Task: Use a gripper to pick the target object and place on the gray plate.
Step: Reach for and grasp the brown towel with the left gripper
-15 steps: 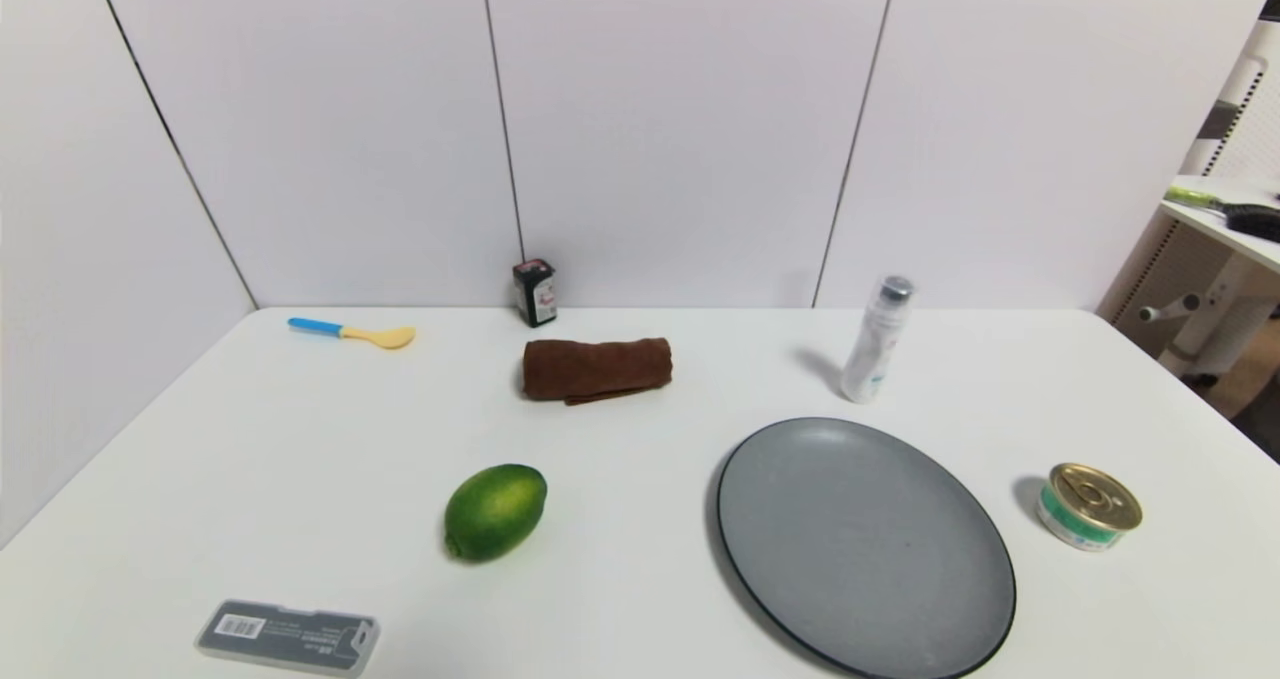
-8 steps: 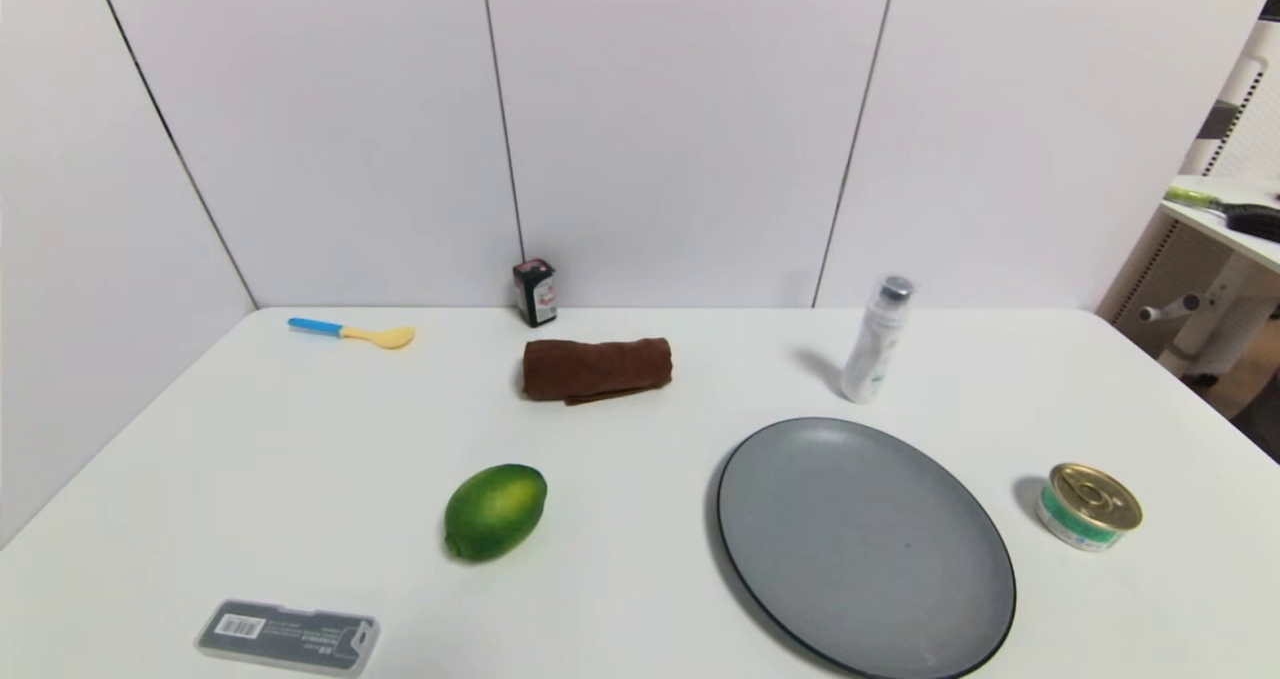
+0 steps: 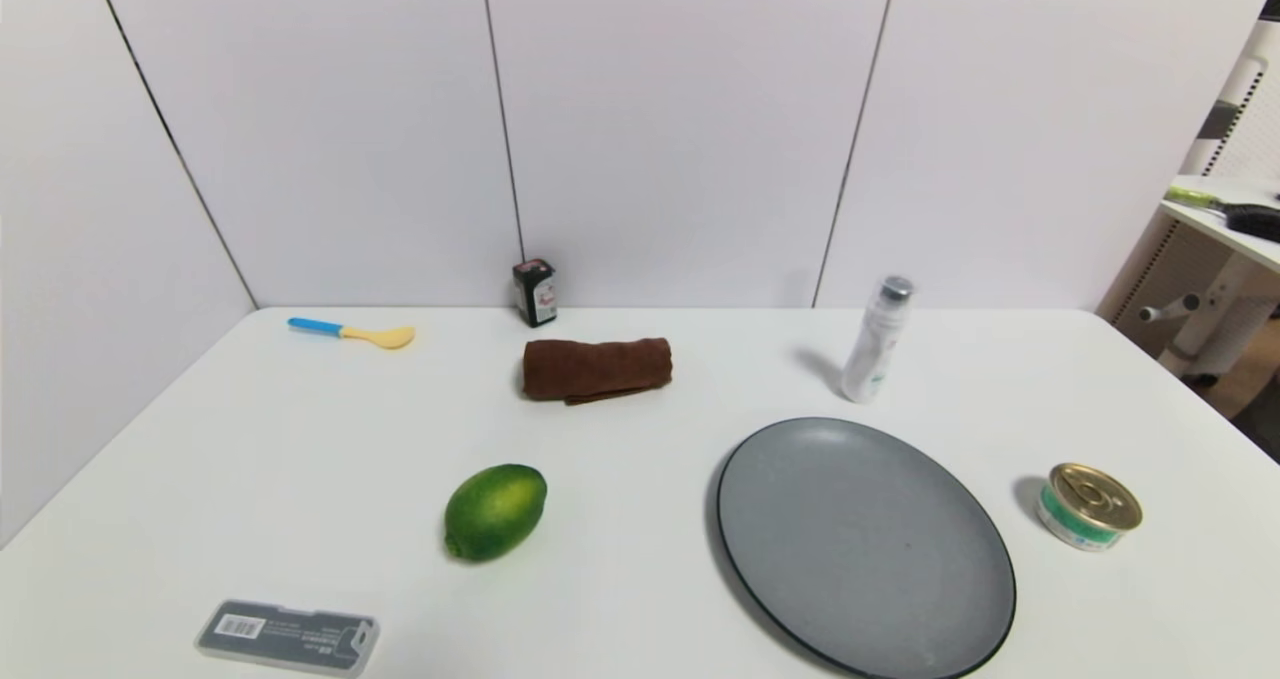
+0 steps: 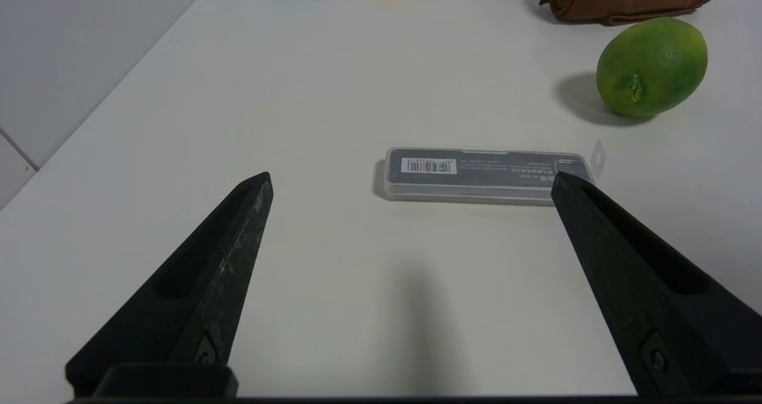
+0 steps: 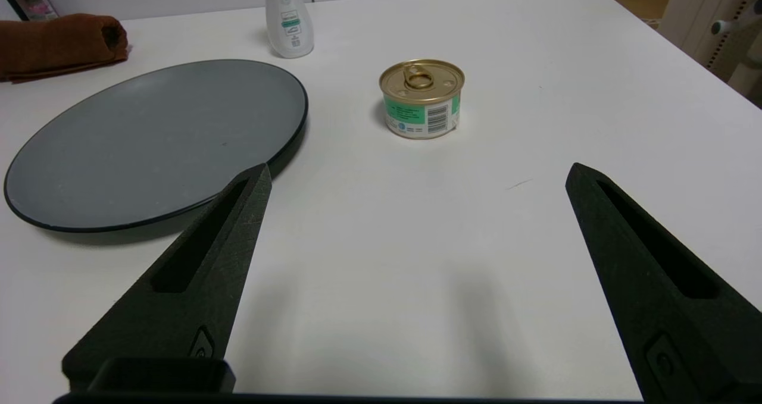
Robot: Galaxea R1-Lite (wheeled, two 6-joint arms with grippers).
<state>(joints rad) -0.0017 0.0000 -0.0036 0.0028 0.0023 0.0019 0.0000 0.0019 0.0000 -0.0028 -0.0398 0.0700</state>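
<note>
Neither end effector shows in the head view. There the towel (image 3: 596,369), a fuzzy dark-brown roll, lies far back on the white counter (image 3: 250,439), well apart from the plate (image 3: 865,544), which is bare, matte gray, dark-rimmed. A pebbled lime (image 3: 495,511) sits nearer, left of the plate.

Left wrist view: left end effector (image 4: 411,181) spread wide, holding nothing, low over the counter near a flat clear plastic case (image 4: 485,175); lime and towel lie beyond.

Right wrist view: right end effector (image 5: 417,172) likewise spread and empty, near the plate's rim and a squat gold-lidded can (image 5: 422,97). A slim white bottle (image 5: 288,17) stands past the plate.

Judgement: nothing done yet; reach, grasp, carry and release all remain.
</note>
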